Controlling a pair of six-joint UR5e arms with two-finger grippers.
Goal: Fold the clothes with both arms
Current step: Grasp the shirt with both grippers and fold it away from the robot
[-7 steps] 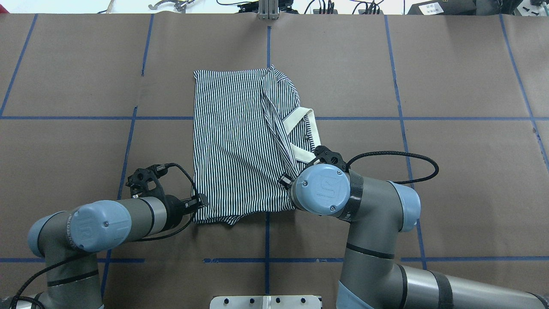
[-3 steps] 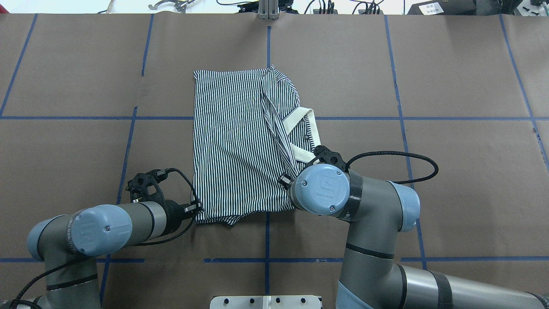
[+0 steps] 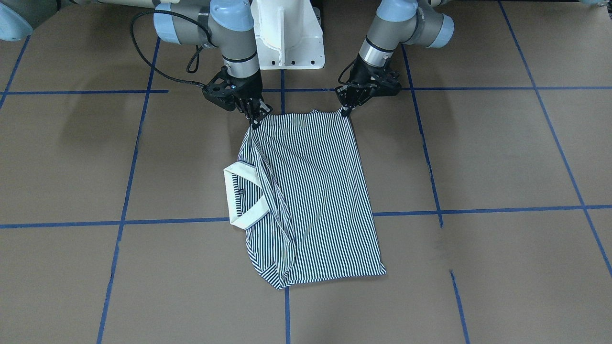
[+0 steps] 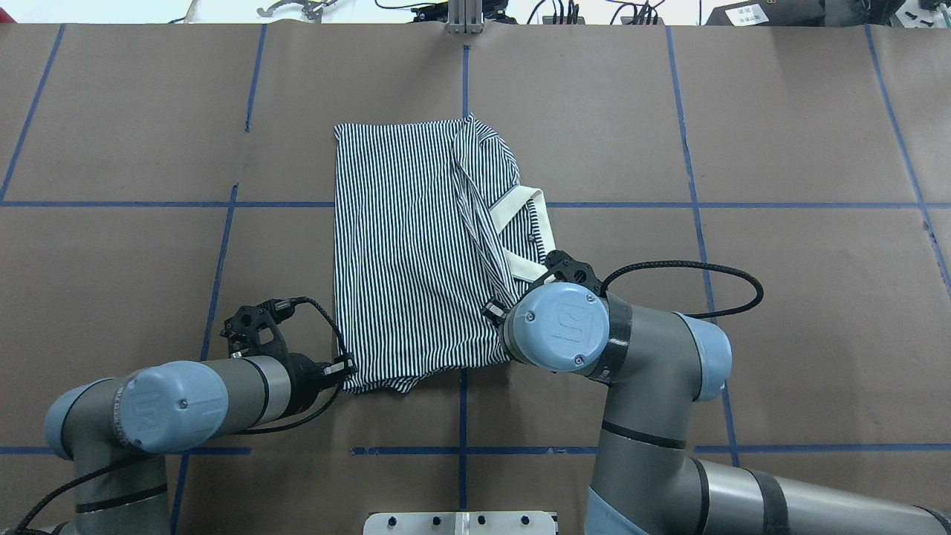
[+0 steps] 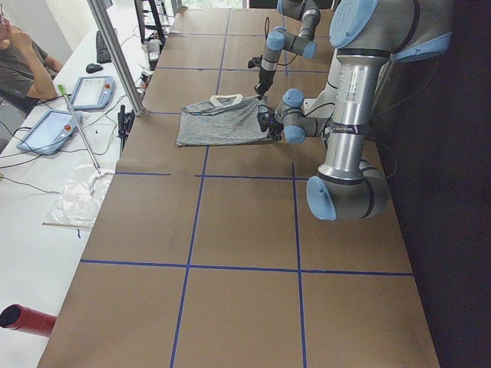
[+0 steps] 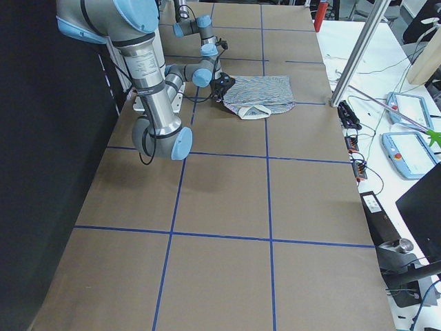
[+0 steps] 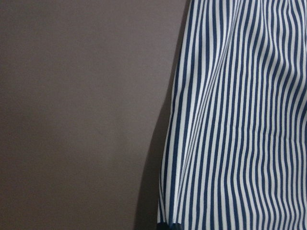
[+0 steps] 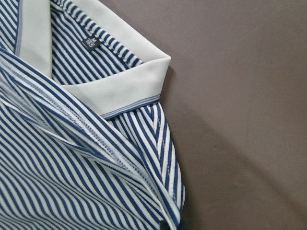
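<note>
Robotics lab (teach pendants point(image 5: 93, 91), taped table point(image 4: 810, 312))

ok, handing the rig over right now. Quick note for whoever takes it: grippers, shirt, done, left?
Left gripper: looks shut on the polo shirt's near corner on the robot's left.
Right gripper: looks shut on the near corner on the collar side.
Shirt: mid-table, white collar poking out towards the robot's right.
Done: folded to a rough rectangle.
Left: probably carry the near edge over to the far edge, release, then smooth.
</note>
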